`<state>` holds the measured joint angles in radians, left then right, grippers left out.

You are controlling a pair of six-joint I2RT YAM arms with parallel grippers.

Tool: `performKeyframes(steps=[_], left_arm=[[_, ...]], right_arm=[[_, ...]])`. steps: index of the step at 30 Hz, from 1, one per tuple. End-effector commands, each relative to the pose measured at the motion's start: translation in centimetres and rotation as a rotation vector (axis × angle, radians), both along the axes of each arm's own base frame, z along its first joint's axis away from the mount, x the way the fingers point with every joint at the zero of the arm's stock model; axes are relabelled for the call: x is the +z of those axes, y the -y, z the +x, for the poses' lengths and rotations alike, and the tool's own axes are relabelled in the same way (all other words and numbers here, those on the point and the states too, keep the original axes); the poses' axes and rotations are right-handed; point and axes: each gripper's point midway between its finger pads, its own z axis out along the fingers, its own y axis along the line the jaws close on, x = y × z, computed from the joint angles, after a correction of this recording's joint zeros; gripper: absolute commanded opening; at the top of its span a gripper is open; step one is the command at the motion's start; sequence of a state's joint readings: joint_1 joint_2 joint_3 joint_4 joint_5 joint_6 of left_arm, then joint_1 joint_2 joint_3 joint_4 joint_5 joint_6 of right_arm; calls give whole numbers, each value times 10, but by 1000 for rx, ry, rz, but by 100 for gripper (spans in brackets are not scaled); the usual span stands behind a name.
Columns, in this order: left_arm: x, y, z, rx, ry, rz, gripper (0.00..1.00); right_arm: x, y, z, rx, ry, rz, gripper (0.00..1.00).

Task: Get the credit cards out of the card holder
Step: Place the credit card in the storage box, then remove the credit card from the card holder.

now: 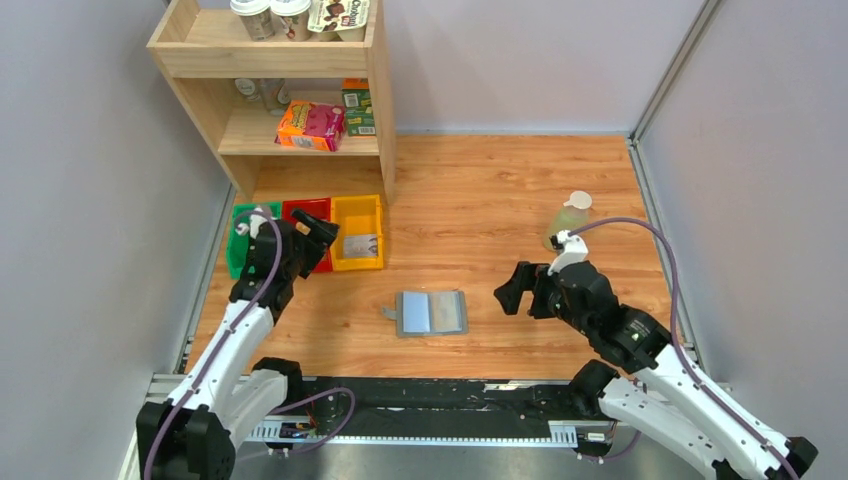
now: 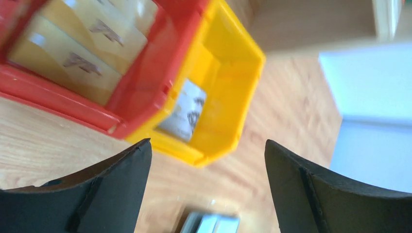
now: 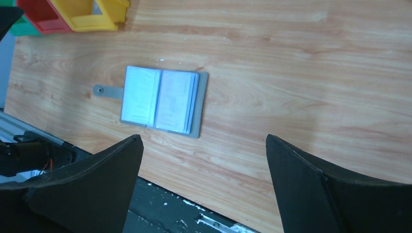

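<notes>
The card holder [image 1: 431,313] lies open and flat on the wooden table, pale bluish slots up, its tab pointing left. It also shows in the right wrist view [image 3: 163,102] and, blurred, at the bottom of the left wrist view [image 2: 211,224]. Tan credit cards [image 2: 73,53] lie in the red bin [image 2: 53,102]. A grey card [image 2: 184,111] lies in the yellow bin [image 2: 233,97]. My left gripper [image 1: 320,235] hovers open and empty over the red and yellow bins. To the right of the holder, my right gripper [image 1: 510,295] stands open with nothing between its fingers.
A green bin [image 1: 237,250] sits left of the red one, all three bins below a wooden shelf [image 1: 290,120] stocked with boxes and cups. A soap bottle [image 1: 570,222] stands at the right. Grey walls close in both sides; a black rail [image 1: 430,400] runs along the front.
</notes>
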<state>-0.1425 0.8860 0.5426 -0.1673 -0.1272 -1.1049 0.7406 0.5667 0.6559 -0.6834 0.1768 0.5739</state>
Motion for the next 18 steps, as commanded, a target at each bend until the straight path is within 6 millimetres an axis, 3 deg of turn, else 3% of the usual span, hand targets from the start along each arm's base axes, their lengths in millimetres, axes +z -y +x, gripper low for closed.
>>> performKeyframes(steps=[1, 5, 7, 13, 18], left_arm=[[1, 50, -38, -461, -96, 134, 88], [-1, 93, -65, -681, -135, 228, 82], [-7, 121, -84, -786, -147, 274, 75], [-48, 142, -106, -844, -273, 319, 77], [-77, 155, -109, -877, -337, 313, 79]], right_arm=[[0, -24, -7, 43, -98, 101, 100], [-14, -39, -3, 50, -149, 135, 100], [-21, -47, 1, 44, -179, 148, 97], [-41, -72, 5, 79, -272, 114, 77], [-54, -93, 16, 93, -300, 77, 67]])
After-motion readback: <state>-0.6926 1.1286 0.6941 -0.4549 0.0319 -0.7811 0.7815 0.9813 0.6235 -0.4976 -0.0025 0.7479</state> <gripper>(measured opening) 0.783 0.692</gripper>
